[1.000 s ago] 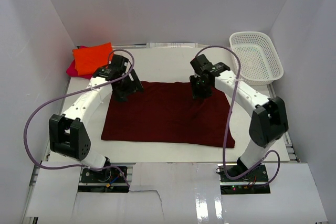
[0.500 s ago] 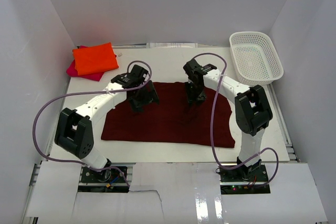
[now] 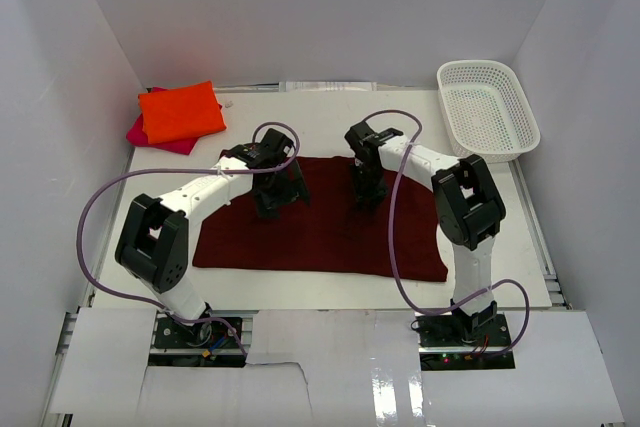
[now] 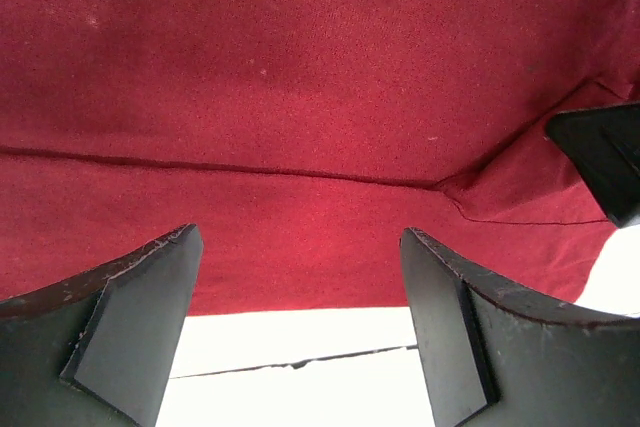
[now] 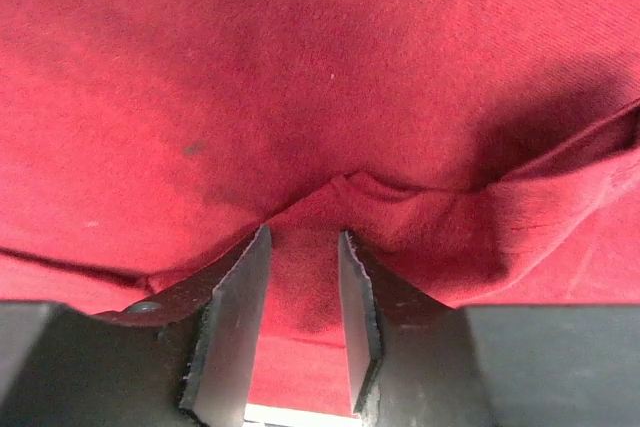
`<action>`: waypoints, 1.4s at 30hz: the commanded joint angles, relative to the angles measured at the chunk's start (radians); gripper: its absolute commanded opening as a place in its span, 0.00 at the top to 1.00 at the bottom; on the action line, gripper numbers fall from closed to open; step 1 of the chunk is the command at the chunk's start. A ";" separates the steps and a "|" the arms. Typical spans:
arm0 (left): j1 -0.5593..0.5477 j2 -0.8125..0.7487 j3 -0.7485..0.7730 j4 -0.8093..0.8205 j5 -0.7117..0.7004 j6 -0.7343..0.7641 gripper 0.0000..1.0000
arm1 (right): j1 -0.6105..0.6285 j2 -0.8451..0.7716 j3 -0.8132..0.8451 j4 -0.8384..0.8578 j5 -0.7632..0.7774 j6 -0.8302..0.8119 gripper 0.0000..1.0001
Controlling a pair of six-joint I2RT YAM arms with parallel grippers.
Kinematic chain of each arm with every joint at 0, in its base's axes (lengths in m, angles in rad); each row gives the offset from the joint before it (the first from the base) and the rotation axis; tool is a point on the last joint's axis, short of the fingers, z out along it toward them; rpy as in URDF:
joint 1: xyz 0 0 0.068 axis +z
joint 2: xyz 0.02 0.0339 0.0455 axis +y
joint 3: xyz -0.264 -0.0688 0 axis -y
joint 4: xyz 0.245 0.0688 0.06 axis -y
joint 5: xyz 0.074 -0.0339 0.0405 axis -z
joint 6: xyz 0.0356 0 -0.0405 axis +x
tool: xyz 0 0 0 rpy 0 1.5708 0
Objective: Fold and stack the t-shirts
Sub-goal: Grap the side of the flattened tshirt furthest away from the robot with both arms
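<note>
The dark maroon t-shirt [image 3: 320,232] lies spread flat across the middle of the table. My left gripper [image 3: 278,193] stands over its middle, left of centre. Its jaws [image 4: 298,247] are wide open, with only maroon cloth [image 4: 320,97] and white table between them. My right gripper [image 3: 366,191] is on the shirt right of centre, closing on a raised pucker of the maroon cloth [image 5: 300,97] between its fingers [image 5: 305,239]. The orange t-shirt [image 3: 180,112] lies folded on the magenta one [image 3: 150,134] at the far left corner.
A white mesh basket [image 3: 512,132] stands at the far right corner. White walls close in the table on three sides. Purple cables loop from both arms. The right arm's black tip [image 4: 600,157] shows at the right of the left wrist view.
The right gripper has come down, and the left has moved inward and nearer over the maroon shirt's middle. The shirt's far right corner has drawn in.
</note>
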 commanded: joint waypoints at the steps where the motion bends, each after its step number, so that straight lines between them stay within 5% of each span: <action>1: -0.004 -0.025 -0.010 0.014 -0.015 -0.010 0.09 | 0.003 0.011 -0.013 0.028 -0.005 -0.011 0.61; 4: -0.004 -0.025 -0.012 0.015 -0.014 -0.010 0.09 | 0.002 0.013 -0.023 0.043 -0.008 -0.011 0.75; 5: -0.004 -0.024 -0.012 0.017 -0.015 -0.009 0.09 | 0.000 0.013 -0.023 0.045 -0.011 -0.011 0.92; 6: -0.004 -0.022 -0.012 0.015 -0.015 -0.009 0.09 | 0.000 0.011 -0.025 0.045 -0.011 -0.009 0.92; 16: -0.007 -0.019 -0.018 0.019 -0.014 -0.010 0.09 | 0.002 -0.179 -0.114 0.123 -0.019 -0.026 0.92; 27: -0.030 -0.007 -0.016 0.023 -0.017 -0.017 0.09 | 0.000 -0.434 -0.456 0.399 -0.115 -0.023 0.92; 33: -0.036 -0.013 -0.016 0.025 -0.020 -0.017 0.09 | 0.000 -0.412 -0.468 0.519 -0.289 -0.069 0.88; 42: -0.047 -0.007 -0.016 0.023 -0.018 -0.020 0.09 | 0.002 -0.400 -0.367 0.548 -0.260 -0.141 0.75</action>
